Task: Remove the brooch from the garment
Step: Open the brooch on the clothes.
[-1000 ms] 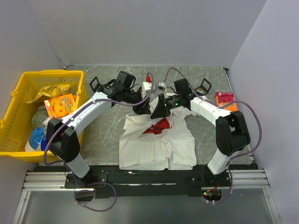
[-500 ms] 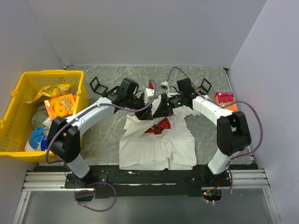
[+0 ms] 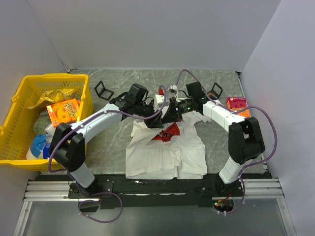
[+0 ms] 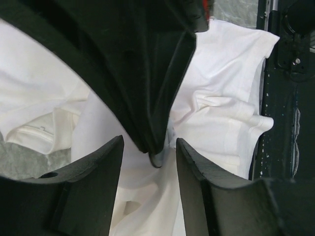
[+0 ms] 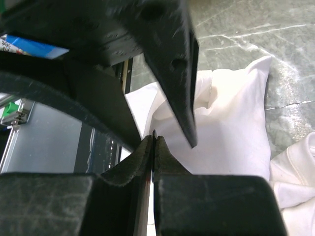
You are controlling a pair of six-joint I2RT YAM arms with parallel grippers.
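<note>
As I am reaching both arms toward the middle of the top external view, the garment [image 3: 165,152] is lying crumpled on the grey marbled bench [image 3: 113,142]. Its red print [image 3: 167,132] is bunching into folds just below the spot where my two end effectors are meeting. My left end effector [image 4: 149,143] is hanging released over the white cloth, its two fingers standing apart. In the left wrist view a dark pointed finger of my other arm is dipping from the top of the frame into the gap between them; whether it is touching either one I cannot tell. My right end effector [image 5: 153,141] is clenching, its pads pressing flat together at the centre of the right wrist view, with white fabric lying behind them. Whether any cloth is being pinched there I cannot tell, and the brooch is not showing clearly in any view. At the left edge of the top view a yellow basket [image 3: 54,76] is sitting with packets inside, and a small orange box [image 3: 237,105] is resting on the bench at the right, well apart from the garment
</note>
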